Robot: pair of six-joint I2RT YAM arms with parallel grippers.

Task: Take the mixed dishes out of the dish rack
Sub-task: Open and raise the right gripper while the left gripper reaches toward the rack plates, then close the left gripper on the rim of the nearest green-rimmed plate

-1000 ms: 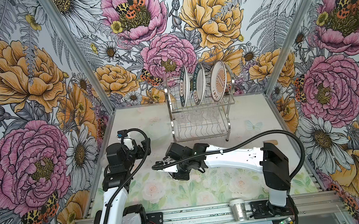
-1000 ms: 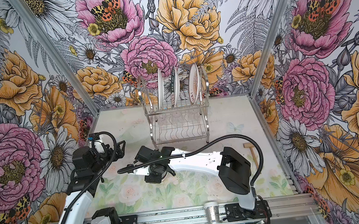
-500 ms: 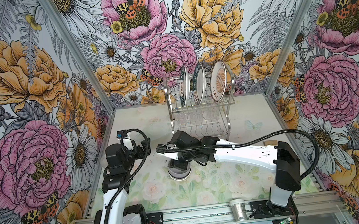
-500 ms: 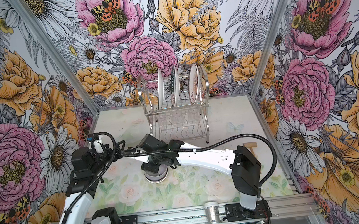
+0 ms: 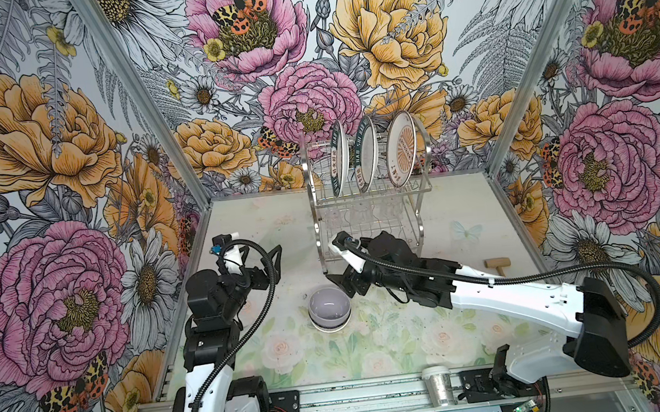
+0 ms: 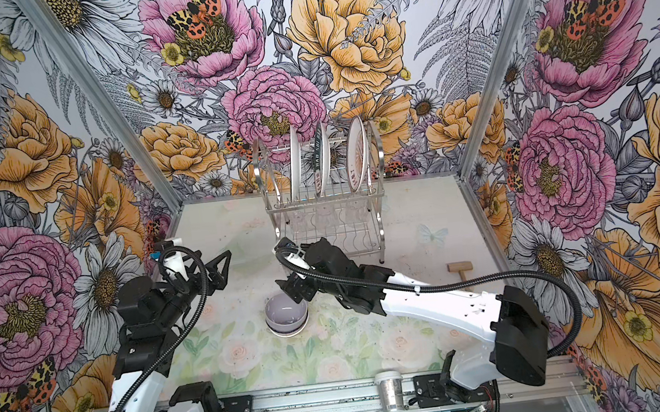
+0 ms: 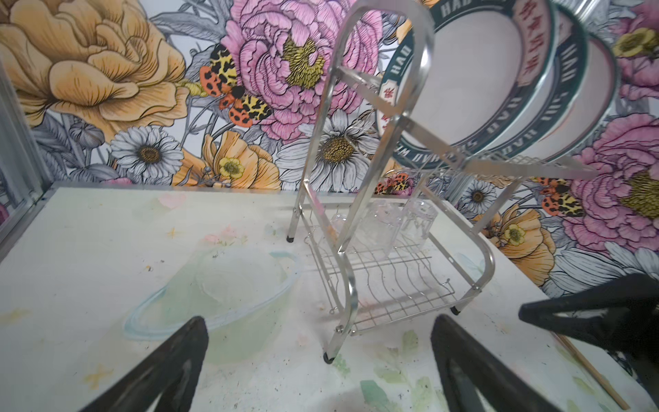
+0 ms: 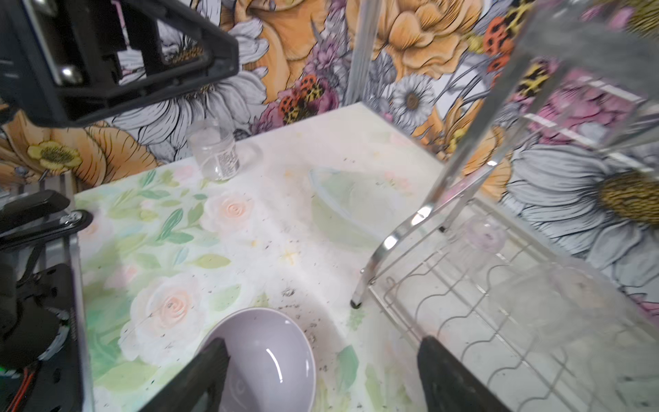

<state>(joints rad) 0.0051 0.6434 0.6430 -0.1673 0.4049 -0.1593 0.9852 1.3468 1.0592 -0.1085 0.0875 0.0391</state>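
Observation:
The chrome dish rack point(image 5: 368, 228) point(image 6: 329, 236) stands at the back of the table. Three plates stand on edge in its upper tier: two green-rimmed ones point(image 5: 338, 160) point(image 7: 474, 71) and one with an orange sunburst point(image 5: 401, 153). Clear glasses point(image 7: 385, 221) point(image 8: 485, 235) sit upside down on the lower tier. A lavender bowl point(image 5: 329, 307) point(image 6: 286, 314) point(image 8: 264, 356) rests upright on the table in front of the rack. My right gripper point(image 5: 343, 287) point(image 8: 322, 340) hangs open just behind the bowl, holding nothing. My left gripper point(image 6: 221, 264) point(image 7: 319, 319) is open and empty, facing the rack from the left.
A faintly green shape is printed on the table left of the rack. A small clear jar point(image 8: 215, 153) stands near the left wall. A glittery cup point(image 5: 439, 385) sits on the front rail, and a wooden mallet point(image 5: 497, 264) lies at the right.
My right gripper set the lavender bowl down on the table, opened, and drew back toward the rack. The left arm has risen a little.

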